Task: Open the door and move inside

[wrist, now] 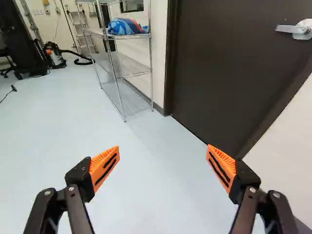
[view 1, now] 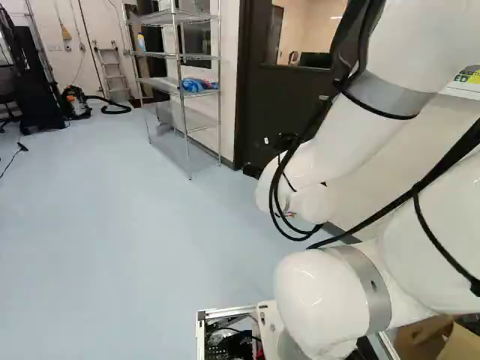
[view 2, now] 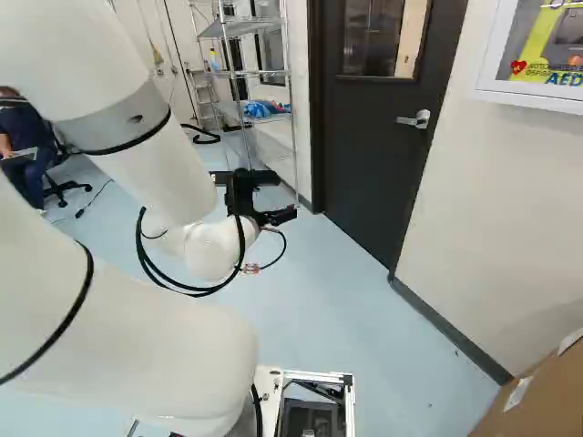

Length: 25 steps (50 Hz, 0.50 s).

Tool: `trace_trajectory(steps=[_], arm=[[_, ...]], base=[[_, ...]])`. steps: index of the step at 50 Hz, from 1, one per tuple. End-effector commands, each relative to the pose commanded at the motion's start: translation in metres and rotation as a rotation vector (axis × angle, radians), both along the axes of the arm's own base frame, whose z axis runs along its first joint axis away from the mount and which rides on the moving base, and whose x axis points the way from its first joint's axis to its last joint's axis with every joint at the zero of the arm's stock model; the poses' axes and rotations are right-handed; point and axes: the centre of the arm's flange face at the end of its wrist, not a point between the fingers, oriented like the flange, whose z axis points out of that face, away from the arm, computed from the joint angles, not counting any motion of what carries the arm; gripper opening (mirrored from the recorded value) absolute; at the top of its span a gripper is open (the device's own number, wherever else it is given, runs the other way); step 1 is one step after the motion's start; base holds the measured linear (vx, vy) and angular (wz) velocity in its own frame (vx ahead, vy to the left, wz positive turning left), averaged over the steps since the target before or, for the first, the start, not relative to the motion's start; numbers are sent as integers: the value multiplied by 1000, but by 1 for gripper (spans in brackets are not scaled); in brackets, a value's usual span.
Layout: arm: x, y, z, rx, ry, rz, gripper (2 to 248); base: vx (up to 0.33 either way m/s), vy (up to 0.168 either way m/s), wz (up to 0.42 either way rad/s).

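Note:
The gripper [view 2: 260,196] hangs over the floor in front of the dark door [view 2: 373,137] in the right base view, apart from it. In the wrist view my gripper [wrist: 163,163] stands open, its two orange pads wide apart with only floor between them. The door [wrist: 224,73] is closed in its frame, ahead of the gripper and to one side. Its silver lever handle [view 2: 414,119] lies level, below the window; in the wrist view the handle [wrist: 292,29] is well beyond the fingers. The arm covers much of the door in the left base view.
A wire shelf rack [view 1: 180,94] with a blue bundle stands beside the door frame. Farther back are a vacuum [view 1: 76,102] and a ladder [view 1: 112,71]. A wall cabinet [view 2: 537,55] hangs beyond the handle side; a cardboard box [view 2: 537,396] is near the base. A person sits at the far left.

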Motion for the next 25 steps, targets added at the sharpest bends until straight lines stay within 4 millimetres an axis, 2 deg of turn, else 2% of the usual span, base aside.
trace_trajectory(steps=[11, 25], arm=[[0, 0, 0, 0, 0, 0, 247], [0, 0, 0, 0, 0, 0, 247]], base=[[185, 103, -114], [190, 72, -260]])
